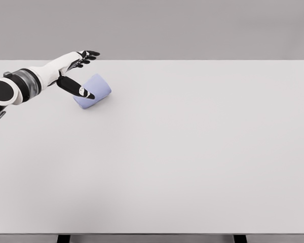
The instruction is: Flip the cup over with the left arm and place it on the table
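Left arm reaches in from left edge; left hand (77, 68) fingers spread, thumb angled down; holding nothing.

No text, label, brand, number or sign can be read on anything shown in the head view.

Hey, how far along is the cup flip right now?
Early stage. Done: the left hand has reached the pale blue cup at the far left of the table. In hand: the thumb lies across the cup, the other fingers are spread beyond it, and no closed grip shows. Left: the cup lies on its side, so grasping, turning it and setting it down remain.
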